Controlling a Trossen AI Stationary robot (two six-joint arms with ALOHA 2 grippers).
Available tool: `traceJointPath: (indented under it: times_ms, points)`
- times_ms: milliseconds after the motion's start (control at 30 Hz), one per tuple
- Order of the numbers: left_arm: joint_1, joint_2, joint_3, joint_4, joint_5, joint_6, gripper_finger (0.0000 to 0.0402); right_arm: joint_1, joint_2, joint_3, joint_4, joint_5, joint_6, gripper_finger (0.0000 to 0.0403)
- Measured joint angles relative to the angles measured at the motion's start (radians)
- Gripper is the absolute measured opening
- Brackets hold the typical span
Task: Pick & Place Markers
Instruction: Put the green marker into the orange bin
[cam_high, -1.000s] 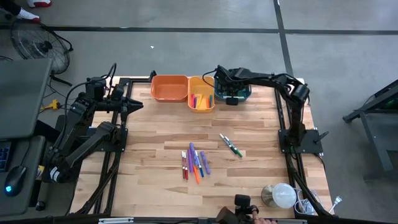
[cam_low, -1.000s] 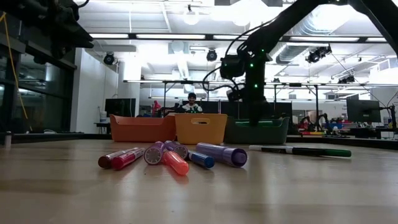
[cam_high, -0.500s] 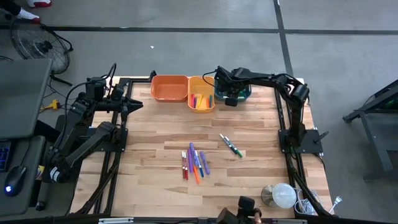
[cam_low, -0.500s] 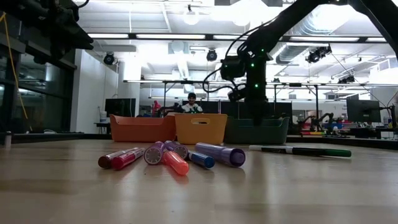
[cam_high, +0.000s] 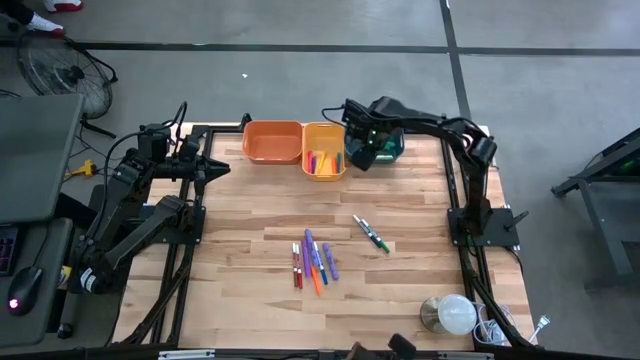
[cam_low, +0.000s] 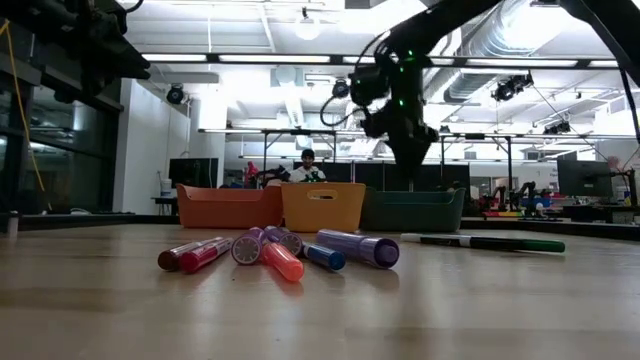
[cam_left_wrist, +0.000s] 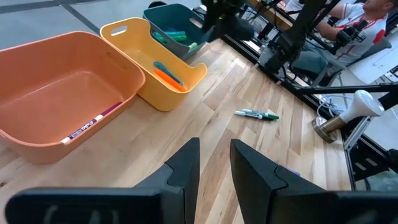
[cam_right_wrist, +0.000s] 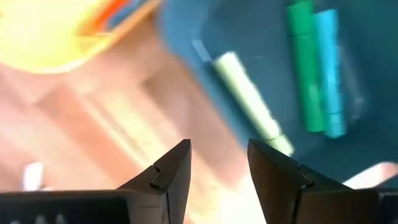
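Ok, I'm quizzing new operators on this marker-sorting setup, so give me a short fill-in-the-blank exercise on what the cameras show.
1. The right gripper is above the ____ bin, its fingers empty.
2. The bin farthest from the teal one is coloured ____.
3. Two markers lie together on the table between the clustered markers and the ____ arm's base.

Missing words: teal; orange; right

We note three bins (cam_high: 323, 148) side by side at the worktop's (cam_high: 250, 240) far edge. A cluster of markers (cam_high: 313, 263) lies mid-worktop toward the near side; two markers lie apart to its right. Right gripper (cam_high: 362, 150) hangs over the rightmost bin.
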Motion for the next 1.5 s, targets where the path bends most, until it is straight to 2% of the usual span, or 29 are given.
traceJointPath:
  times_ms: [167, 333, 567, 800, 1167, 1500]
  points:
    - [0.0, 0.0, 0.0, 0.0, 0.006, 0.001, 0.0088, 0.088, -0.001, 0.02, -0.055, -0.05, 0.053, 0.0145]
    - [0.0, 0.0, 0.0, -0.001, 0.008, 0.02, 0.0088, 0.19, -0.001, -0.015, -0.116, -0.044, 0.132, 0.0145]
    - [0.0, 0.0, 0.0, -0.002, 0.014, 0.024, 0.0088, 0.341, -0.004, -0.129, -0.058, -0.062, 0.227, 0.0145]
    - [0.0, 0.0, 0.0, -0.008, 0.017, 0.024, 0.0088, 0.463, -0.005, -0.2, -0.003, -0.025, 0.349, 0.0145]
    - [0.0, 0.0, 0.0, -0.046, 0.022, 0.04, 0.0088, 0.564, -0.005, -0.319, 0.107, -0.073, 0.526, 0.0145]
    - [0.0, 0.0, 0.0, -0.054, 0.021, 0.05, 0.0088, 0.579, -0.005, -0.33, 0.139, -0.04, 0.558, 0.0145]
